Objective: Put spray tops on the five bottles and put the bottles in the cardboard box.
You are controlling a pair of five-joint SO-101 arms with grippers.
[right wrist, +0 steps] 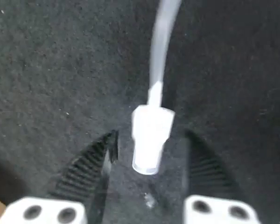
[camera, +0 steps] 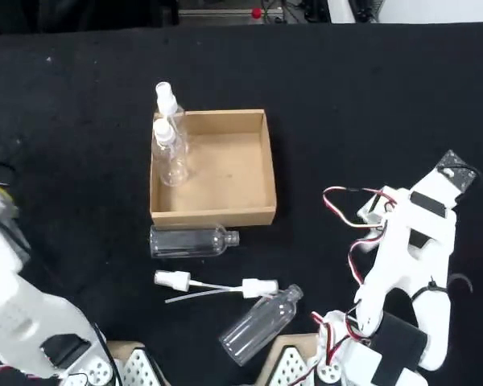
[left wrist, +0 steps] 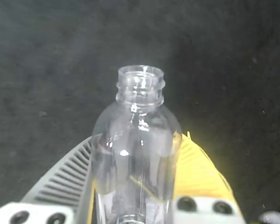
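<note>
left gripper point(left wrist: 136, 140): jaws clamped on an open bottle point(left wrist: 139, 144), one finger on each side of its body. Its bare neck points away over the black mat point(left wrist: 46, 56).
right gripper point(right wrist: 150, 135): jaws wide, spray top point(right wrist: 151, 135) lying on the mat between them, touching neither finger, tube running away.
high view, bottom centre: angled bottle point(camera: 258, 324), no top, neck to the upper right. It's not the clamped one.
just beside its neck is a loose top point(camera: 260, 287), with a second top point(camera: 173, 280) further left.
above those, a lying bottle point(camera: 189, 241), uncapped, runs along the near wall of the cardboard box point(camera: 213, 215).
capped bottle point(camera: 171, 157) stands inside against the box's left wall. A far capped bottle point(camera: 167, 100) is at the upper-left corner; can't tell if it's inside.
</note>
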